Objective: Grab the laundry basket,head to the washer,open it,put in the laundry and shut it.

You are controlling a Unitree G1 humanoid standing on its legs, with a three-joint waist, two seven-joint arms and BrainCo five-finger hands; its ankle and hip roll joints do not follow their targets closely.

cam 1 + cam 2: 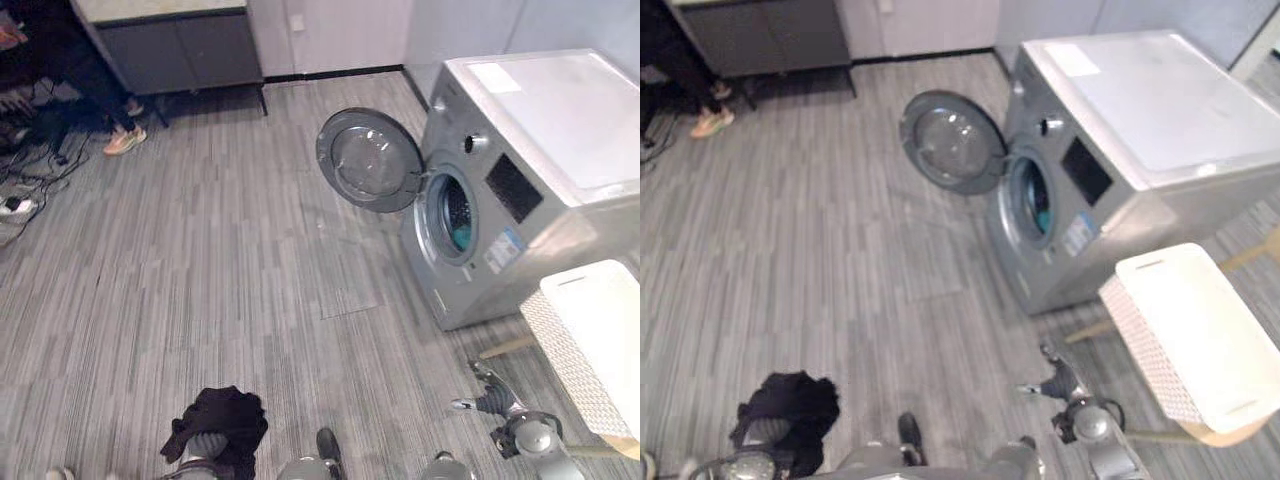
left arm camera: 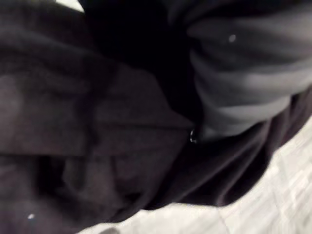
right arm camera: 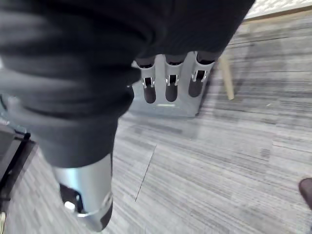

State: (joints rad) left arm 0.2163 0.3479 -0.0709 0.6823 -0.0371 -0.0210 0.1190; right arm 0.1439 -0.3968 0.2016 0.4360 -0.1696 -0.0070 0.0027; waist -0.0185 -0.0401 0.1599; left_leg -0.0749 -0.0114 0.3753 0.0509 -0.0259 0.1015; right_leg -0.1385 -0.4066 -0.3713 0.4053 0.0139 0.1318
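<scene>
We are standing a few steps in front of a silver front-loading washer point(image 1: 520, 180), which we use as our landmark. Its round door point(image 1: 370, 160) is swung fully open to the side of the drum opening point(image 1: 452, 215), and something teal shows inside the drum, so we judge that some laundry is already loaded. Just beside the washer, on the side away from the door, a white laundry basket point(image 1: 1185, 330) rests on a light wooden stand point(image 1: 1215, 435), probably set there to keep its contents within easy reach of the drum. Well in front of the washer, near our body, our left hand point(image 1: 205, 445) is wrapped in a black garment point(image 1: 218, 420); in the left wrist view dark cloth drapes over the hand's ribbed cover, and we cannot tell how the fingers are set beneath it. We judge this garment is the next piece bound for the drum. Our right hand point(image 1: 1060, 382) hangs low between us and the basket, carrying nothing, its fingers point(image 3: 167, 83) straight and side by side with the thumb apart. Far from the washer, across the grey wood-look floor point(image 1: 200, 250), a person's legs and shoes point(image 1: 122, 138) stand beside a dark cabinet point(image 1: 180, 45).
</scene>
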